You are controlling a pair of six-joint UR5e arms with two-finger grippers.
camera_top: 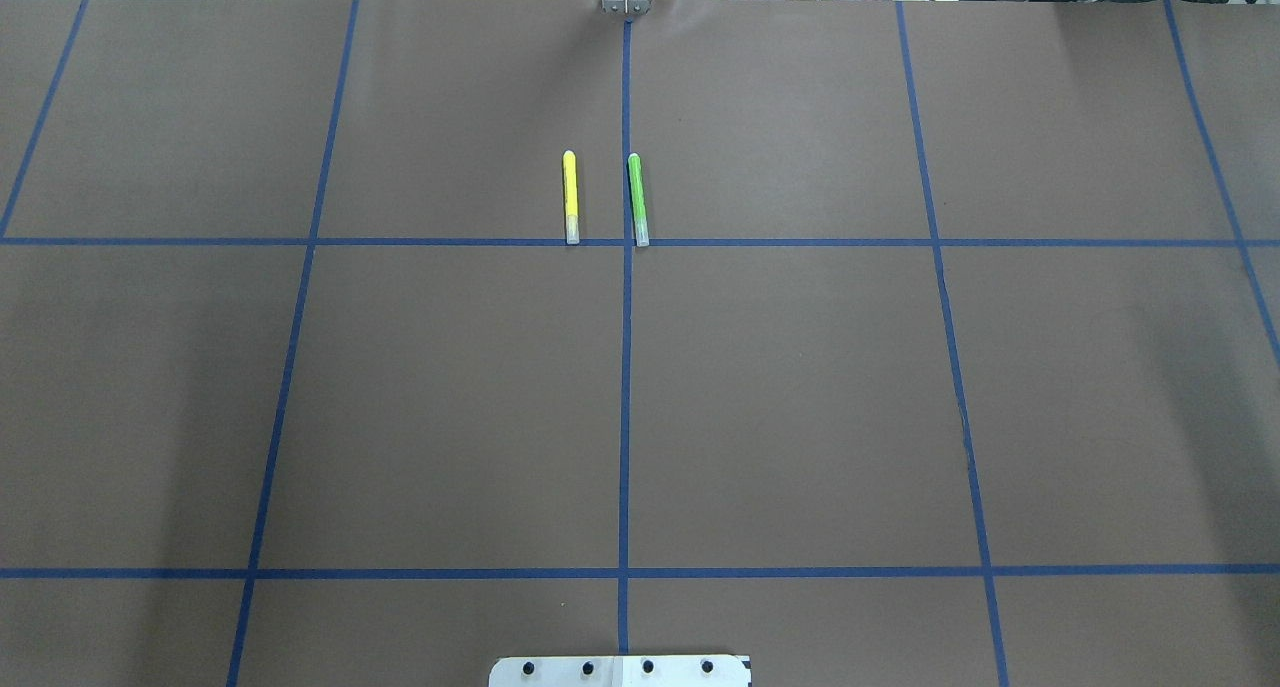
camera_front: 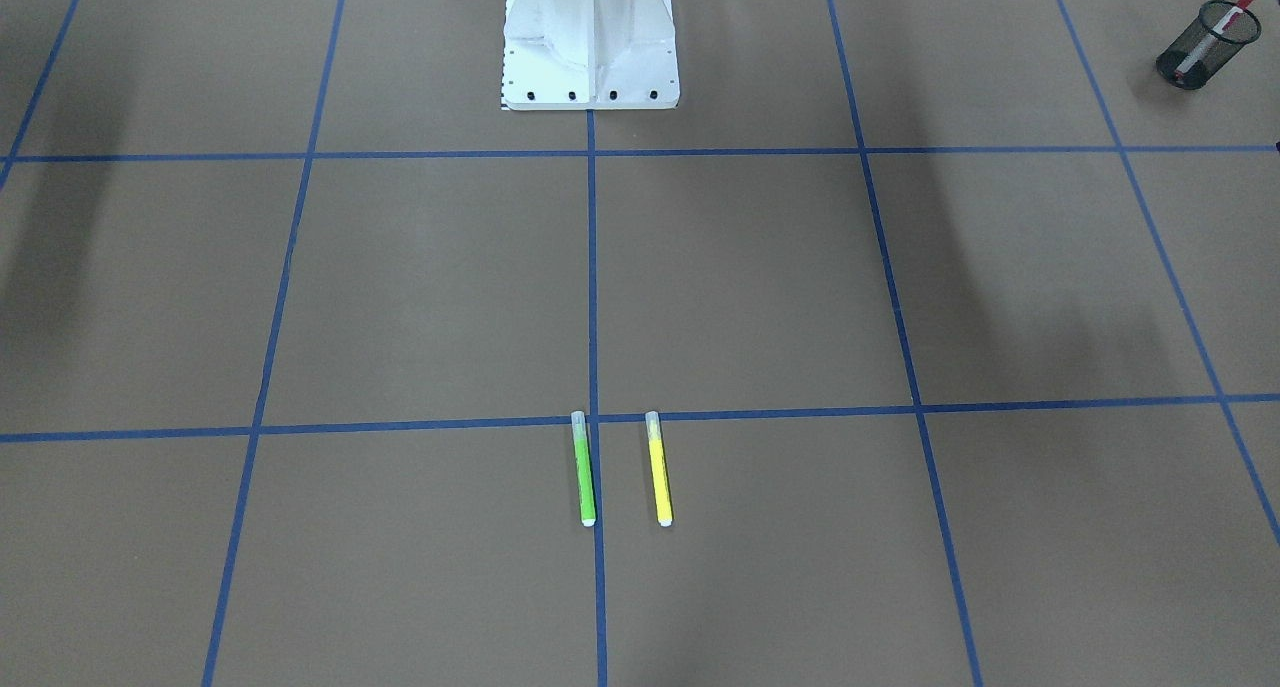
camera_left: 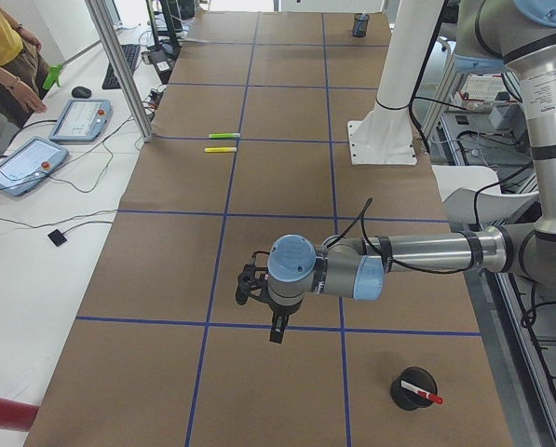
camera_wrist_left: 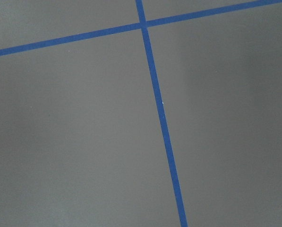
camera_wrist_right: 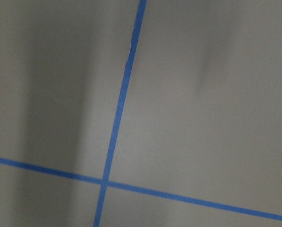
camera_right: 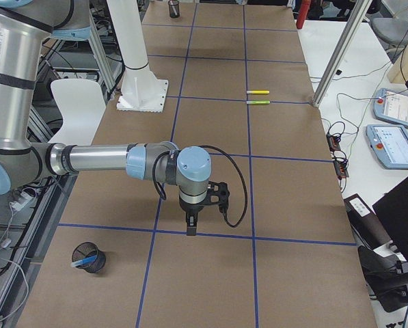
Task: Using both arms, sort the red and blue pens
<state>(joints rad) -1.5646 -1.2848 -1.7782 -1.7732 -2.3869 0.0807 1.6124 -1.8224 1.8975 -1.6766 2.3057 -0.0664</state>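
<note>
The red pen point(camera_front: 1215, 29) stands tilted in a black mesh cup point(camera_front: 1195, 55) at the table's end on my left, also seen from the left side as the red pen point(camera_left: 423, 392). The blue pen point(camera_right: 84, 262) lies inside another mesh cup point(camera_right: 99, 260) at the end on my right. My left gripper point(camera_left: 276, 331) hangs over the brown table, points down, and holds nothing that I can see. My right gripper point(camera_right: 191, 225) hangs likewise above a blue tape line. Both show only in the side views, so I cannot tell whether they are open or shut.
A green highlighter point(camera_top: 636, 197) and a yellow highlighter point(camera_top: 570, 195) lie parallel at the far middle of the table. The white pedestal point(camera_front: 590, 47) stands at the robot's edge. A person point(camera_left: 3, 56) and two tablets sit beyond the far side.
</note>
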